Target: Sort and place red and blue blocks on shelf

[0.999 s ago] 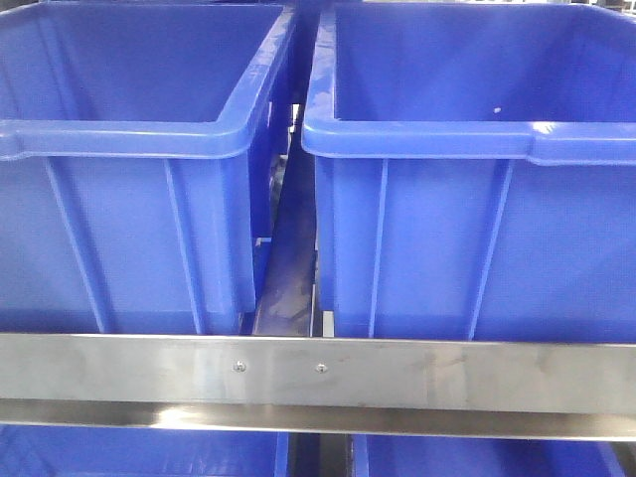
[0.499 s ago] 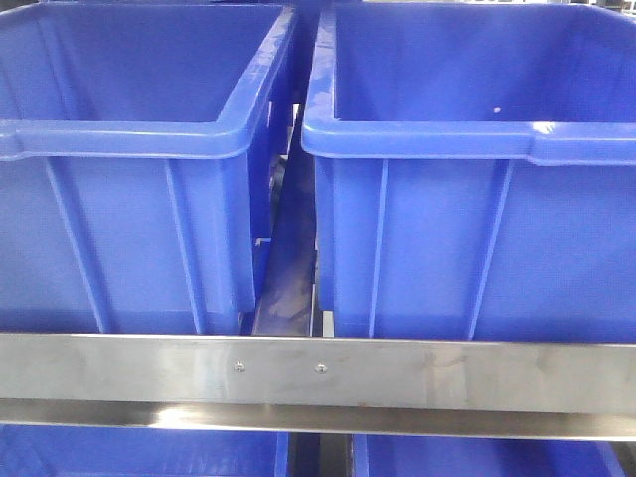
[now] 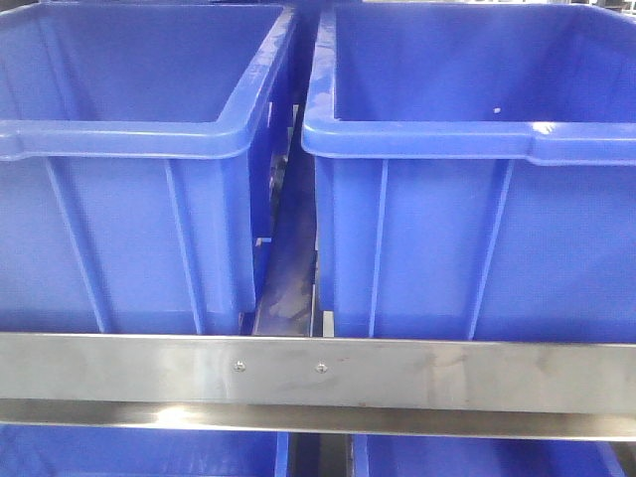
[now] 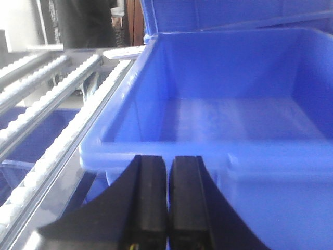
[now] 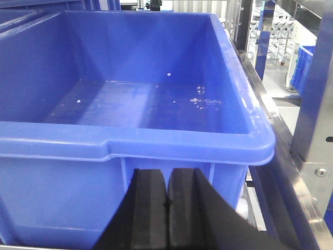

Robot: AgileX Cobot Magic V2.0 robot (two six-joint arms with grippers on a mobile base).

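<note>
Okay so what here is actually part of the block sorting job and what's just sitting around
Part of the job:
- shelf, steel front rail
- left end effector, closed, empty
- right end effector, closed, empty
- no red or blue block in any view

Just there:
- left bin, looks empty
- right bin, only small specks inside
- roller tracks

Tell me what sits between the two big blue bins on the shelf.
In the front view, only a narrow gap separates the left bin from the right bin; a dark steel track runs along it.
</note>
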